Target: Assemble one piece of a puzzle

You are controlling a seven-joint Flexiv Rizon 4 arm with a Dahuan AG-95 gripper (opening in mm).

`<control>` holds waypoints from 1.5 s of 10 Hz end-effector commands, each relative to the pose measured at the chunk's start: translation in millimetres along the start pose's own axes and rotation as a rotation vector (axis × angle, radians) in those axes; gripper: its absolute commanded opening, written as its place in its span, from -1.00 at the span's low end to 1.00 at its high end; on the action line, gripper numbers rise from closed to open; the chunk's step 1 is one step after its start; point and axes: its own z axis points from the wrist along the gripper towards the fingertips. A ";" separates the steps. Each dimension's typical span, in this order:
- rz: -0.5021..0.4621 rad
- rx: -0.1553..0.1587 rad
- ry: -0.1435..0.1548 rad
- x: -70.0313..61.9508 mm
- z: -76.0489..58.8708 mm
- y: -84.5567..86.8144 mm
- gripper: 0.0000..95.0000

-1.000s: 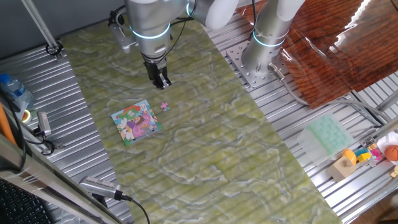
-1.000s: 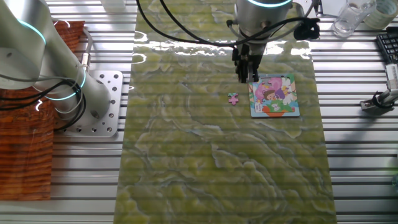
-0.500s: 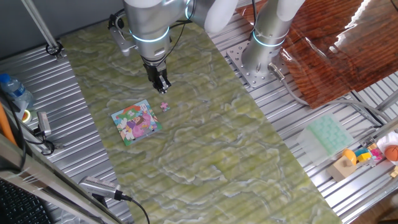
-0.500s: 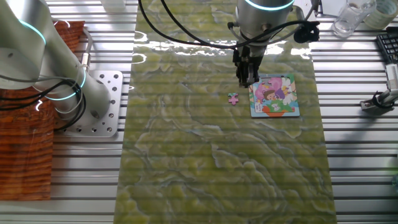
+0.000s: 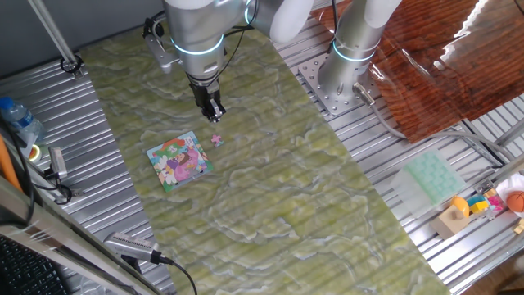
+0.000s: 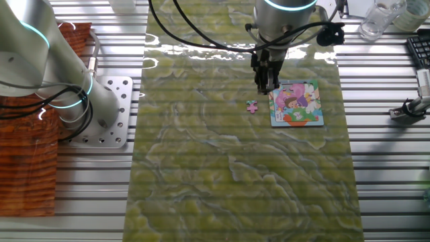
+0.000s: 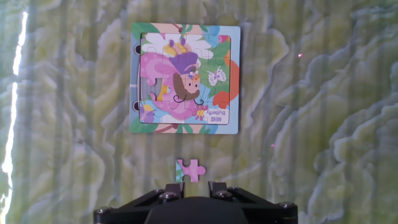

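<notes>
I have the gripper [image 5: 214,114] above the green mat [image 5: 270,205] — empty, fingers slightly apart. The piece [image 7: 189,170] lies loose, just beside the puzzle [image 7: 185,78] — not touching.

Bright even overhead light, soft shadows, glare streak along the green mat [image 7: 74,186] at left, sharp focus throughout

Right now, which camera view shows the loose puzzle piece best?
The hand view: the piece lies near, unobstructed, its tabs clear, below the puzzle. Both fixed views show only a tiny pink speck.
</notes>
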 end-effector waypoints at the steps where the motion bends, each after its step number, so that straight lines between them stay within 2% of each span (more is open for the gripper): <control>1: 0.000 0.000 0.000 -0.1 -0.1 -0.1 -0.60; 12: 0.000 0.000 0.000 -0.1 -0.1 -0.1 -0.60; 13: -0.002 -0.009 -0.013 0.4 31.9 13.8 -1.00; 15: -0.004 -0.009 -0.012 0.4 32.0 13.9 -1.00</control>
